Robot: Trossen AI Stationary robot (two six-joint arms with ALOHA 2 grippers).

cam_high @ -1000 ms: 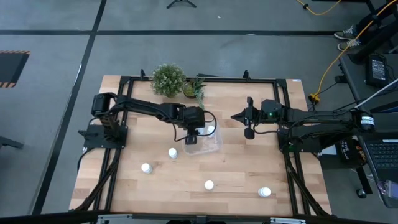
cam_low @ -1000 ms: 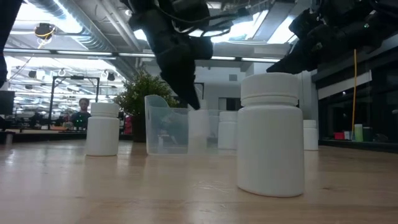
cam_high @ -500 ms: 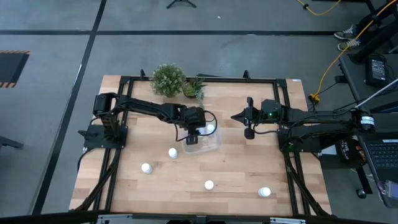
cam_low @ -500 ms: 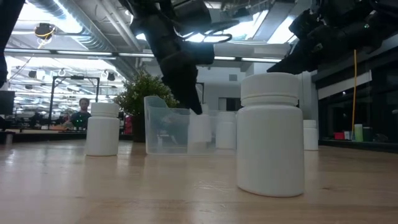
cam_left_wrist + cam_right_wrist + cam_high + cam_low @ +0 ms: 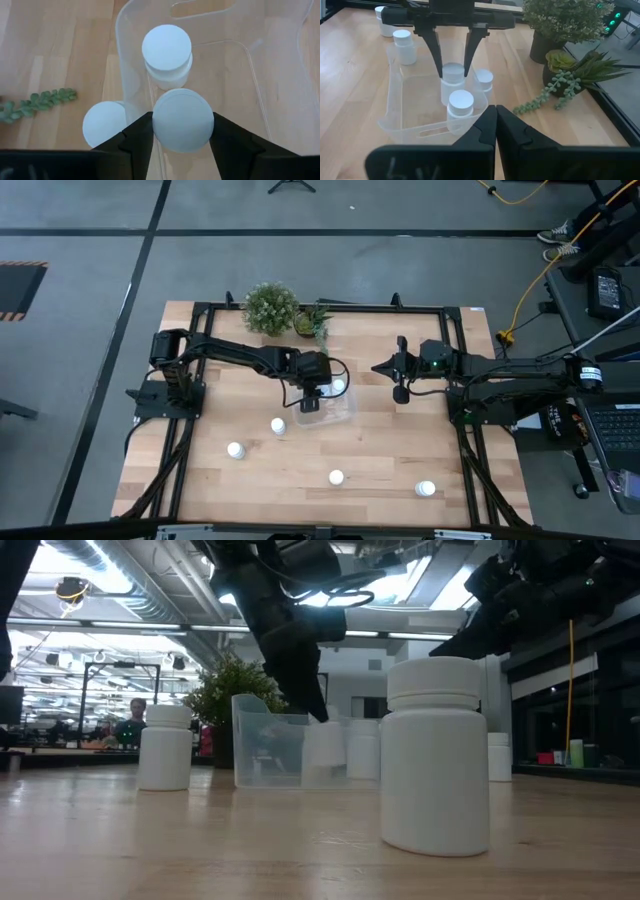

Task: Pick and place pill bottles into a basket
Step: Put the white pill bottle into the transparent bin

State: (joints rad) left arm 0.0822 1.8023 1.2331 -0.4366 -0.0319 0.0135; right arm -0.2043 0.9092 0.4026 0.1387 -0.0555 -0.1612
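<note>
The basket (image 5: 330,408) is a clear plastic tray at mid-table. My left gripper (image 5: 311,393) reaches down into it, opening around a white pill bottle (image 5: 183,126). A second bottle (image 5: 166,47) stands inside the basket. A third bottle (image 5: 104,125) stands on the table just outside the basket's far wall. My right gripper (image 5: 400,372) is shut and empty, held above the table to the right of the basket. Several more bottles stand loose on the near half of the table, such as one (image 5: 278,425) near the basket. My left gripper has the bottle's cap between its two fingers (image 5: 435,52). The fingers come from above, pointing down, one on each side. The bottle is upright inside the basket, its bottom down at the basket floor; whether it rests there I cannot tell.
Potted plants (image 5: 272,308) stand at the table's far edge behind the basket, with a trailing stem (image 5: 540,97) on the wood. Loose bottles stand at near left (image 5: 235,450), near middle (image 5: 336,477) and near right (image 5: 426,489). The metal frame (image 5: 452,330) rims the table.
My left gripper has opened a little around the bottle in the basket. The bottle stays upright between the basket walls.
</note>
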